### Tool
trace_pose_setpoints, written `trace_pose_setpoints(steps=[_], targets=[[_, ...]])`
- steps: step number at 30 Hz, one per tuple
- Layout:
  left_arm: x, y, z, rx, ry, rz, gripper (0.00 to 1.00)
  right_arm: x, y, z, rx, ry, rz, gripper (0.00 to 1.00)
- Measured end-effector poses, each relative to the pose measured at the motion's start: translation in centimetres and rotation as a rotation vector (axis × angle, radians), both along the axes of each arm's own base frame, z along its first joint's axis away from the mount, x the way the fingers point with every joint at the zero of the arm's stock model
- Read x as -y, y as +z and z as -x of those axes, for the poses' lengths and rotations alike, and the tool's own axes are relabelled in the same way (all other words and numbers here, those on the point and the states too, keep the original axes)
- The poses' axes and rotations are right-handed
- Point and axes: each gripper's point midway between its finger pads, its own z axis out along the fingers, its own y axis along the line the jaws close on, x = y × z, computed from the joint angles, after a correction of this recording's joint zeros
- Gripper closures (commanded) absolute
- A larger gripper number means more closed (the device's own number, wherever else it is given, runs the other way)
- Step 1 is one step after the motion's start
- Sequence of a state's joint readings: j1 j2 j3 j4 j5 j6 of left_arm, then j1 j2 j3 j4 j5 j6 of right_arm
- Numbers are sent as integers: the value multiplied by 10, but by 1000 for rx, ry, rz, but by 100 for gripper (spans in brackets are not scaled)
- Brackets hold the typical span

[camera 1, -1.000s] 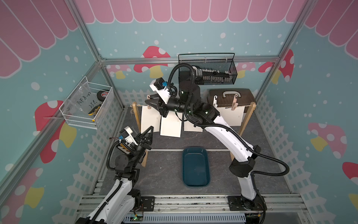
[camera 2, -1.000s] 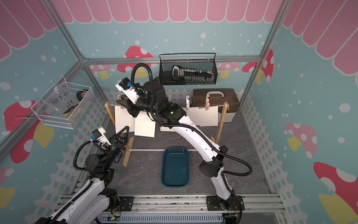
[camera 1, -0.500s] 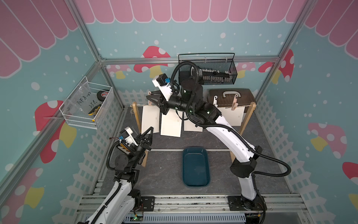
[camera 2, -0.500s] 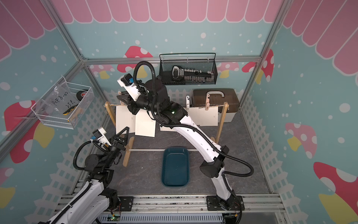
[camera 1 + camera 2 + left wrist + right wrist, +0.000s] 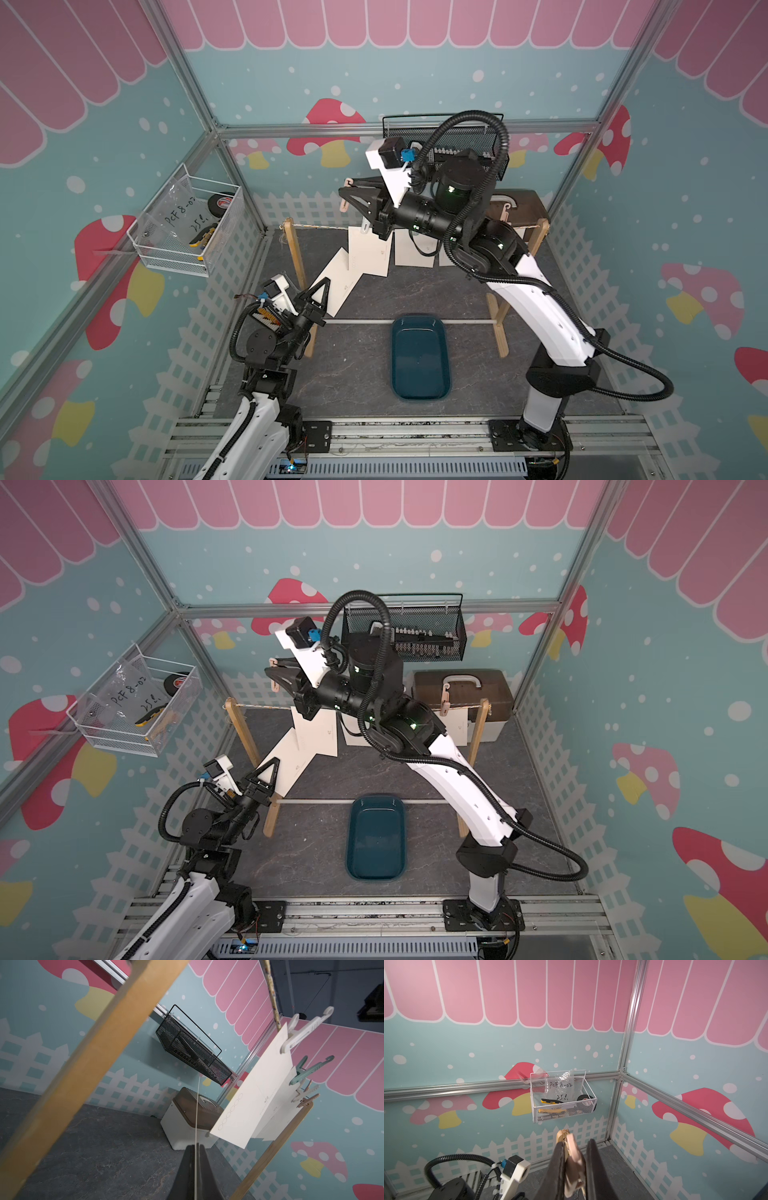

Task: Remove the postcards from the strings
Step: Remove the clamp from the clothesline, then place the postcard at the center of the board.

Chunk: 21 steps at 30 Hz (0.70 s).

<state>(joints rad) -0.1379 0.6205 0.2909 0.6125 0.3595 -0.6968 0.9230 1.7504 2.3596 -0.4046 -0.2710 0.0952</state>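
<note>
Well, my left gripper is clenched on the lower corner of one postcard. In the left wrist view that card runs edge-on as a thin pale line out from between my dark fingertips. The card slants up from my grip toward the twine but sits below it, off the line. Its upper end overlaps the neighbouring card in both top views, and I cannot tell whether they touch. My right gripper is up near the left end of the twine, not far from the left wooden post. It is pinched tight on a pink clothespin that stands between my fingers; whether that pin touches the twine I cannot tell. The other postcards hang from the twine between the two posts. I can count at least three in a top view, with the rightmost postcard just beside the right wooden post, and my right arm covers part of the row. From the left wrist a white clothespin and a teal clothespin show clipped on the cards' top edges. A dark blue tray lies on the grey table in front of the line, just beside the white rod that joins the posts' feet.
</note>
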Motion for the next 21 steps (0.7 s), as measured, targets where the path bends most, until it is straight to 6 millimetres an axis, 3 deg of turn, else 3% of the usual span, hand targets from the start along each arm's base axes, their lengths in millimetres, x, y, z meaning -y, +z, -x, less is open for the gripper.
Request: trace_pose_setpoints(steps=[5, 11, 16, 21], targets=[[0, -5, 9, -37, -3, -23, 100, 55, 3, 40, 2, -9, -12, 92], [-1, -23, 16, -124, -5, -32, 100, 103, -27, 75, -44, -10, -2, 92], [-5, -38, 26, -232, 8, -22, 100, 119, -80, 90, -157, 3, 49, 93], [-11, -51, 42, -331, 24, 33, 100, 116, -163, 93, -360, -3, 114, 96]])
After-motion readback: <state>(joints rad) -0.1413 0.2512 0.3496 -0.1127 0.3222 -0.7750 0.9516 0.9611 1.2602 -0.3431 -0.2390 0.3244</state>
